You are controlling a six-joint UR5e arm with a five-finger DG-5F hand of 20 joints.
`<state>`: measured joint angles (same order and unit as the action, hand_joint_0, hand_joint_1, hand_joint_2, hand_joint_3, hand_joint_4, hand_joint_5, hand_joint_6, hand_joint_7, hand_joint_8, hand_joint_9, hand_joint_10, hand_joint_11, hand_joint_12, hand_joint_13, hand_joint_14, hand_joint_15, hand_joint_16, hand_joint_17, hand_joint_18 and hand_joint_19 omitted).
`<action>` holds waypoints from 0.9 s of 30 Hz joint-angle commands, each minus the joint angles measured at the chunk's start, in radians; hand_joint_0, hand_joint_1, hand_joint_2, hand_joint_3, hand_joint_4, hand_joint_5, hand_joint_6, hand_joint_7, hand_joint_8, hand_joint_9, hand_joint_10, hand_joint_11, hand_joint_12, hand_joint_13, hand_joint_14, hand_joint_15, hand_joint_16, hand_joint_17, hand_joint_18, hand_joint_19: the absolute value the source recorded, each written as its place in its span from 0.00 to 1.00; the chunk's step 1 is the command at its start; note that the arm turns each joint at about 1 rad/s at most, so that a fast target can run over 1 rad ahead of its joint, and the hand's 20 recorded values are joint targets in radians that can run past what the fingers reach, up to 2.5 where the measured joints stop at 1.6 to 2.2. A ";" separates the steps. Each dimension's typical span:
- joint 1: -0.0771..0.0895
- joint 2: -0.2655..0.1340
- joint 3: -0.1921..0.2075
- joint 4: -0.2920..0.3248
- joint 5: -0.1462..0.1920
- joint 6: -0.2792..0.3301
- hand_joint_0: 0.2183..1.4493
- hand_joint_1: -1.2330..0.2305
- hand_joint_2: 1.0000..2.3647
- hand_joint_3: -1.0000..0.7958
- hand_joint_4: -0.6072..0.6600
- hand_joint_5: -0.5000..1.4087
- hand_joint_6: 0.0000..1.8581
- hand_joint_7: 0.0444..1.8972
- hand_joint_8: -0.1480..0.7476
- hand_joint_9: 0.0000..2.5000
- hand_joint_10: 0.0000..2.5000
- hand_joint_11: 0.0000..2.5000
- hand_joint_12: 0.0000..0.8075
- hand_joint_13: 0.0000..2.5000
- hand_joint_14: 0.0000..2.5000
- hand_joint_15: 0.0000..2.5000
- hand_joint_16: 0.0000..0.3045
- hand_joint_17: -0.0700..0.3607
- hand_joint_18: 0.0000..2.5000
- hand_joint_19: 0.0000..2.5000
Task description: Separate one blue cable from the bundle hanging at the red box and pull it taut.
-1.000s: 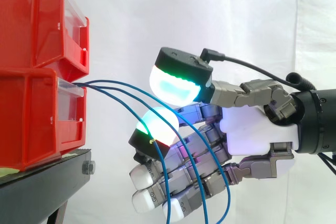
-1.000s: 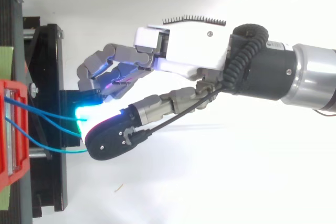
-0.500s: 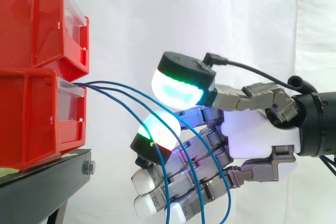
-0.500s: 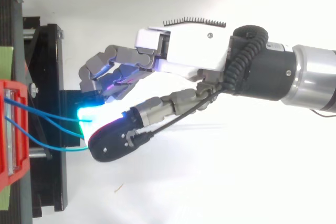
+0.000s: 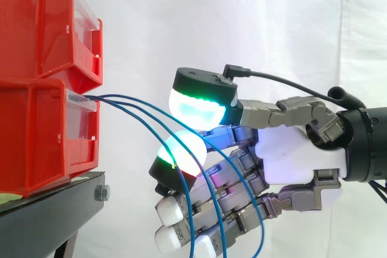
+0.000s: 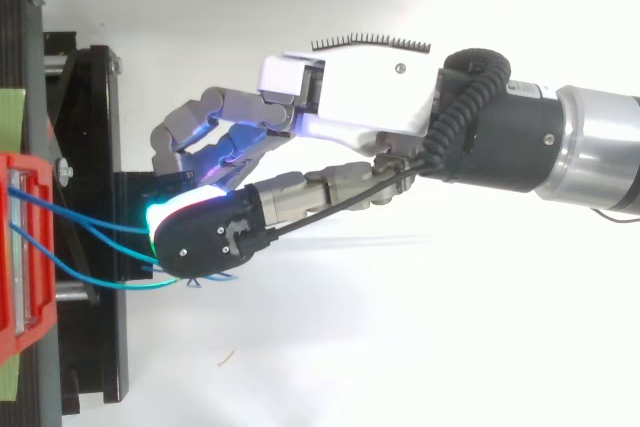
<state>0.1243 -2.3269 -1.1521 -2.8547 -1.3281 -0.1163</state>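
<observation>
Three blue cables (image 5: pixel 130 104) leave the front of the lower red bin (image 5: pixel 36 131) and arc down to the right across my hand (image 5: pixel 296 161). The hand reaches in from the right, its fingers curled toward the bins. Its thumb pad (image 5: pixel 196 108) glows green just above a green fingertip pad (image 5: pixel 183 149), and the upper cables run through the narrow slit between them. The lower fingertips glow white and sit behind the hanging cable strands. In the top view, the thumb of the hand (image 6: pixel 360 97) covers the fingertip where the cables (image 6: pixel 90 222) arrive.
A second red bin (image 5: pixel 42 22) is stacked on the lower one. Both rest on a black stand (image 5: pixel 54 209) whose frame juts toward the hand (image 6: pixel 95 147). A white curtain hangs behind.
The thumb has swung left and down over the green fingertip, narrowing the gap around the cables. The palm and arm have barely moved.
</observation>
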 commanded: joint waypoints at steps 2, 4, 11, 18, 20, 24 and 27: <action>0.000 0.000 0.000 0.000 0.000 0.001 0.28 0.40 0.01 0.48 0.60 0.18 0.46 0.58 0.57 0.32 0.01 0.24 0.55 0.27 0.00 0.12 0.20 0.49 0.31 0.11; 0.000 0.000 -0.001 0.000 0.000 0.000 0.29 0.38 0.01 0.49 0.60 0.18 0.46 0.59 0.58 0.32 0.01 0.24 0.56 0.27 0.00 0.11 0.21 0.49 0.31 0.11; 0.003 0.000 -0.001 0.000 0.000 0.000 0.30 0.37 0.00 0.50 0.57 0.17 0.47 0.59 0.58 0.31 0.01 0.24 0.55 0.28 0.00 0.11 0.21 0.49 0.31 0.11; 0.005 0.000 -0.001 0.000 0.000 0.000 0.32 0.31 0.01 0.48 0.53 0.16 0.48 0.58 0.54 0.30 0.01 0.24 0.52 0.27 0.00 0.11 0.19 0.46 0.30 0.11; 0.003 0.000 -0.001 0.000 -0.002 0.000 0.33 0.29 0.01 0.46 0.53 0.16 0.49 0.59 0.53 0.30 0.01 0.25 0.51 0.26 0.00 0.11 0.18 0.45 0.29 0.11; 0.005 0.000 -0.001 0.000 0.000 0.000 0.34 0.29 0.01 0.46 0.47 0.16 0.49 0.62 0.52 0.29 0.01 0.25 0.49 0.26 0.00 0.11 0.17 0.44 0.29 0.11; 0.006 0.001 -0.001 0.000 0.001 0.000 0.34 0.29 0.01 0.46 0.43 0.16 0.49 0.64 0.51 0.29 0.01 0.25 0.48 0.26 0.00 0.11 0.17 0.43 0.29 0.12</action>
<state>0.1291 -2.3264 -1.1535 -2.8547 -1.3286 -0.1166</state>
